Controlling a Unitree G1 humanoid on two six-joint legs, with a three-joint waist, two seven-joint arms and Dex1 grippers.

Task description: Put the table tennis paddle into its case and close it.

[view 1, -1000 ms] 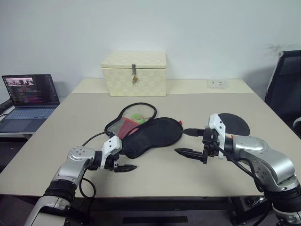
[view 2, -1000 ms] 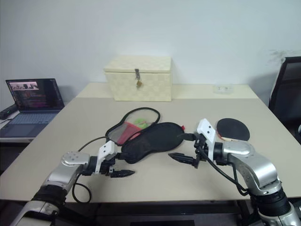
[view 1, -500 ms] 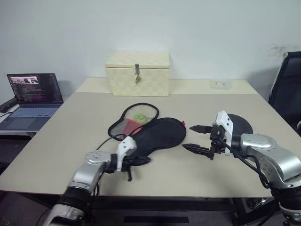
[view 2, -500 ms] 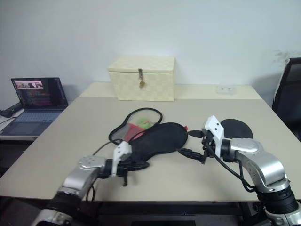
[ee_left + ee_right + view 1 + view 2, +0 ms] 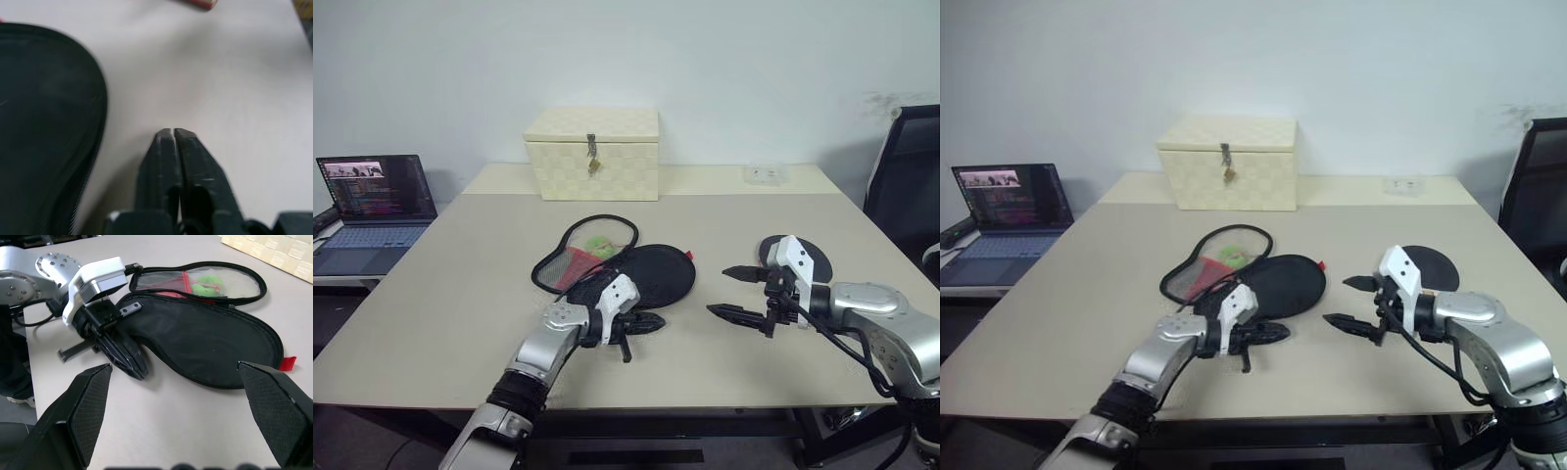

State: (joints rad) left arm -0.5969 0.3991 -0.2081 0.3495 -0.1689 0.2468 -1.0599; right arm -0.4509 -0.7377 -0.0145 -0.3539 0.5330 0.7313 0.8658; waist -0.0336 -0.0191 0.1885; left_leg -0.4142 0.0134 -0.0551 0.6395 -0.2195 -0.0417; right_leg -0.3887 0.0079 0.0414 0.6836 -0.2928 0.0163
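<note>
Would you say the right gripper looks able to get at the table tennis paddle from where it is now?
Probably yes. The paddle lies flat on the table just beyond the open right gripper, with nothing lying between them; the case lies off to its other side. Part of the paddle is hidden behind the arm.

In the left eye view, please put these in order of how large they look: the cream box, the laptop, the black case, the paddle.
1. Cream box
2. Black case, close to the box, so their order is unsure
3. Laptop, cut off by the picture's edge
4. Paddle, partly hidden behind the right gripper
</note>
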